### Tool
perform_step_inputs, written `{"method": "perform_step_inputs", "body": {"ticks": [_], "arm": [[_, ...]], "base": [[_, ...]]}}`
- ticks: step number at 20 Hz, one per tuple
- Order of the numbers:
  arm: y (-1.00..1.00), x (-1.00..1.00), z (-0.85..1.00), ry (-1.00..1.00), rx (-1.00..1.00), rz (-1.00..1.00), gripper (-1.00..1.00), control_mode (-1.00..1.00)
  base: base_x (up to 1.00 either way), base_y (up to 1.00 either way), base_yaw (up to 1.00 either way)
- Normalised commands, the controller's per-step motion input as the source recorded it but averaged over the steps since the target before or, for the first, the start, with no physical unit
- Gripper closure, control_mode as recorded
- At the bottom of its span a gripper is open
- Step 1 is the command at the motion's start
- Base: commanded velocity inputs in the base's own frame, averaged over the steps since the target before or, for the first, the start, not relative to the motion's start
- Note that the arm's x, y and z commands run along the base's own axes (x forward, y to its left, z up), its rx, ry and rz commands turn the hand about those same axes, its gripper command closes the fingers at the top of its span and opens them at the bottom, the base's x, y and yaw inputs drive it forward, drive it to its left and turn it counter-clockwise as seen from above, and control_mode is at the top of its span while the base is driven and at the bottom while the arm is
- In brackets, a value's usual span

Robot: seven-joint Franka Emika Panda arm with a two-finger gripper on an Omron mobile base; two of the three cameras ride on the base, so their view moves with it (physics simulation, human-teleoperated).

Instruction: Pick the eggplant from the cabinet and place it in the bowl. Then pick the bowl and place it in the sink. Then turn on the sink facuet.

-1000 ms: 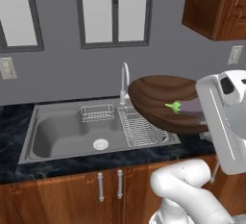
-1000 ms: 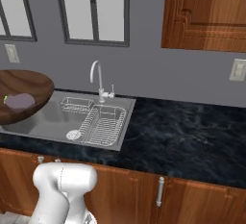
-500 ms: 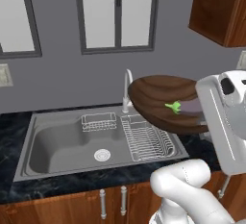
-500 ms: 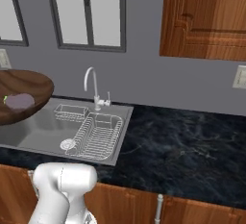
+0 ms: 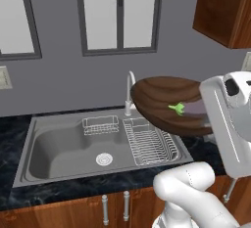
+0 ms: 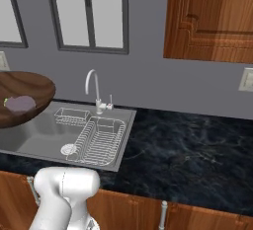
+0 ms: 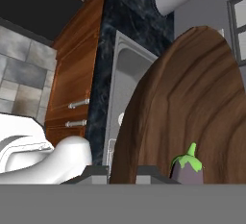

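A: Which step is this?
B: Step 2, I'd judge — the eggplant (image 5: 179, 108) already lies inside the bowl (image 5: 157, 100), and the bowl hangs in the air in front of the counter, not yet over the sink.
A: Is the gripper (image 7: 122, 174) holding it?
B: Yes, its jaws are pinched narrow on the bowl's rim, seen in the hand view.
A: Next move?
B: Carry the bowl across over the basin and lower it level, so the eggplant doesn't roll out; the sink facuet (image 6: 92, 89) comes after.
A: Anything unclear?
B: The arm probably hides the grip in the base views — the bowl's edge is cut off in both
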Motion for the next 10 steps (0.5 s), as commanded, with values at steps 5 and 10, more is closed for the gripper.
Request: {"method": "perform_step_inputs", "body": {"ticks": [5,10], "arm": [[0.00,0.00,0.00,0.00,0.00,0.00,1.00,1.00],[0.50,0.16,-0.20,0.01,0.00,-0.03,1.00,-1.00]], "base": [[0.15,0.12,0.00],[0.02,0.04,0.00]]}}
